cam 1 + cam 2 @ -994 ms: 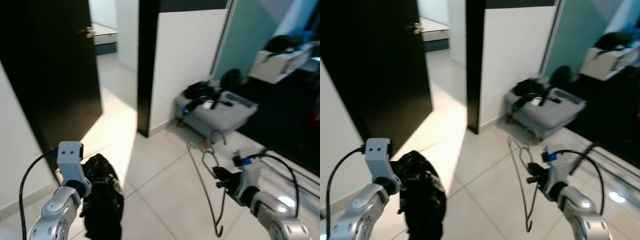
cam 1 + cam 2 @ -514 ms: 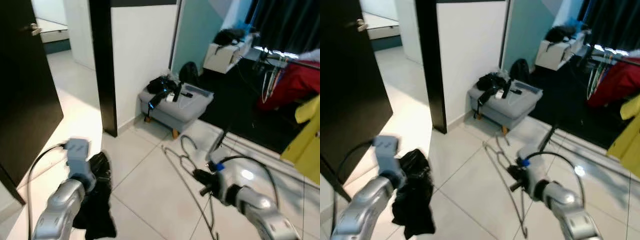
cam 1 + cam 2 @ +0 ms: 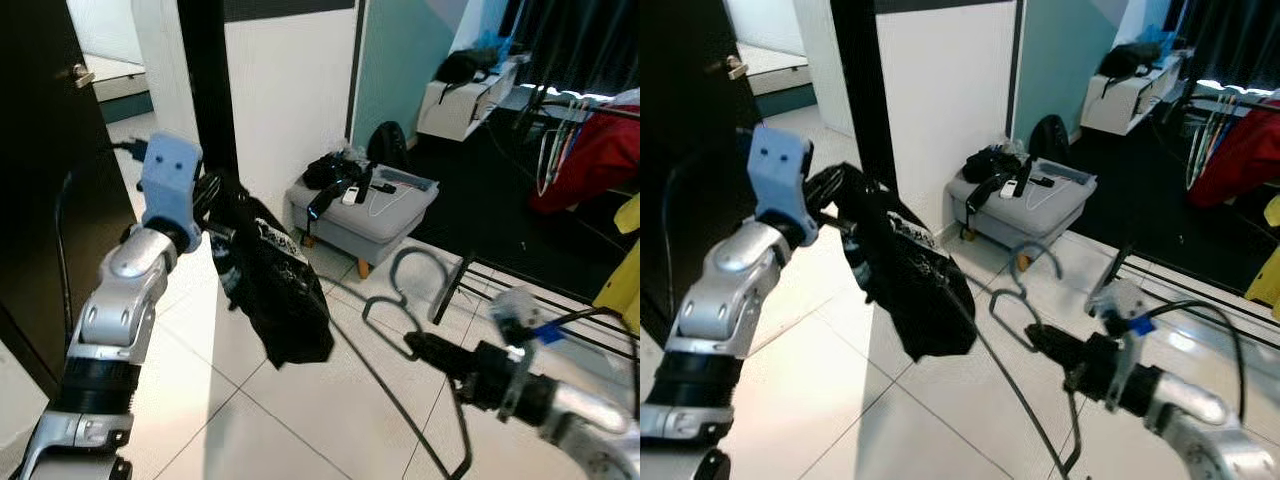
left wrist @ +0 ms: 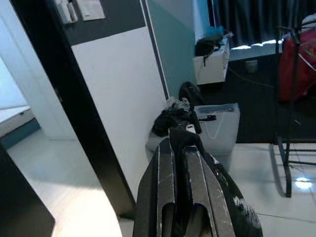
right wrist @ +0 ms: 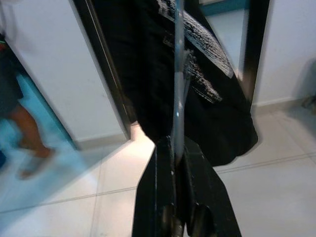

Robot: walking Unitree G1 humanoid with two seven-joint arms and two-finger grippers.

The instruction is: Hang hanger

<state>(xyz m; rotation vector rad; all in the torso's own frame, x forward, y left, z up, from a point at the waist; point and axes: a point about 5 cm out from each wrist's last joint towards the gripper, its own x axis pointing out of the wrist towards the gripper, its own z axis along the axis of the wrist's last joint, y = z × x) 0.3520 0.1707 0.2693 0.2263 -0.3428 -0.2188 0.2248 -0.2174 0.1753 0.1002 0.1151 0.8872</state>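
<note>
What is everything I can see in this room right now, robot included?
Wire hanger: one, grey metal, held out low in front of the robot.
Garment: one, black, dangling from the raised left arm.
Ottoman: one, grey, by the white wall, with dark items piled on top.
Clothes rack: one, dark, far right, carrying a red garment.
Door: one, black, on the left.
Left gripper: black fingers shut on the garment.
Right gripper: black fingers shut on the wire hanger.
</note>
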